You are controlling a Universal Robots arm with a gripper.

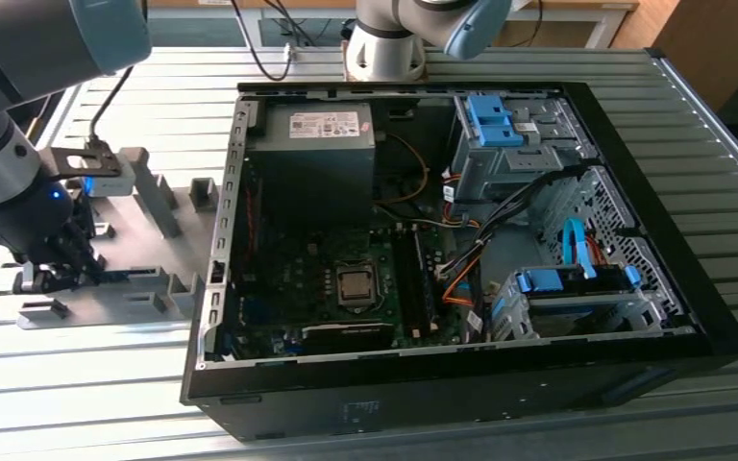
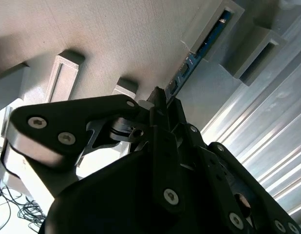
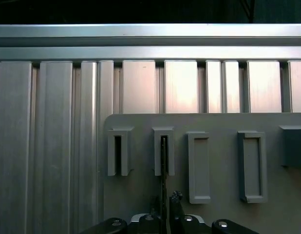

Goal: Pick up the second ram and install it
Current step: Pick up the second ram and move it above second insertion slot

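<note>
Aluminium slatted table [image 1: 728,163], grey tray [image 3: 218,122], tool [image 3: 165,201] tight on the second ram [image 2: 205,45].

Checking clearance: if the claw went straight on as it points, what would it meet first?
Likely the second ram, standing on edge in the grey tray directly before the claw; depth is unclear.

The table [image 1: 709,115] is ribbed bare aluminium with a dull sheen. The tray [image 2: 116,39] is matt grey plastic, finely grained. The second ram [image 2: 205,46] has a glossy blue-green board. The gripper [image 2: 160,96] is matt black with bright metal screws [image 2: 170,196]. The computer case [image 1: 472,413] is dark painted metal.
</note>
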